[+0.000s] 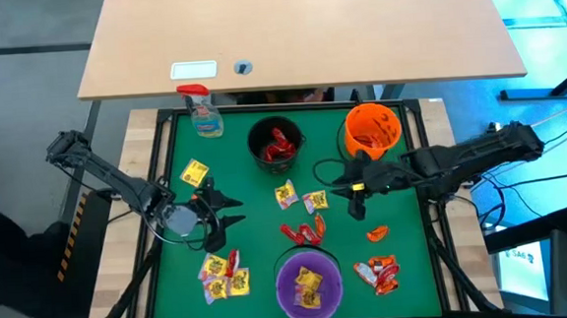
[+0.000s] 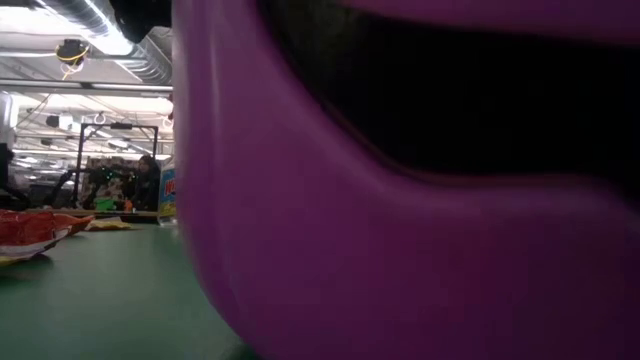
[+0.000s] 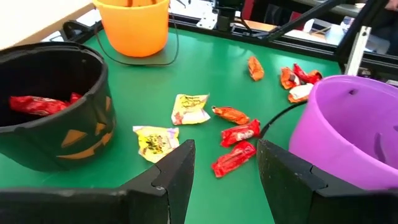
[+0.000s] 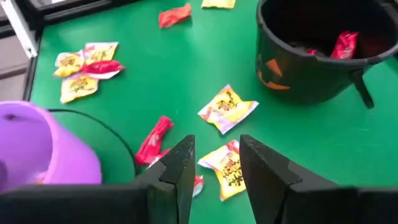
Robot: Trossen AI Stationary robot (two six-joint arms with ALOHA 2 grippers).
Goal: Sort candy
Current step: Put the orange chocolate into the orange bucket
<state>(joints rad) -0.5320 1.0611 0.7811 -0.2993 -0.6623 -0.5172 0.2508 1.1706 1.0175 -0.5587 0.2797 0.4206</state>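
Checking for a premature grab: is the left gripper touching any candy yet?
Apart. The left wrist view shows the left gripper open, with bare green mat between its fingers and the nearest red candy lying beyond the tips.

Even overhead brightness; low view's purple bowl [image 2: 400,200] blurred.

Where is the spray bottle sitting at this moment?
In the high view, the spray bottle stands at the far left corner of the green mat, left of the black bucket, away from both arms.
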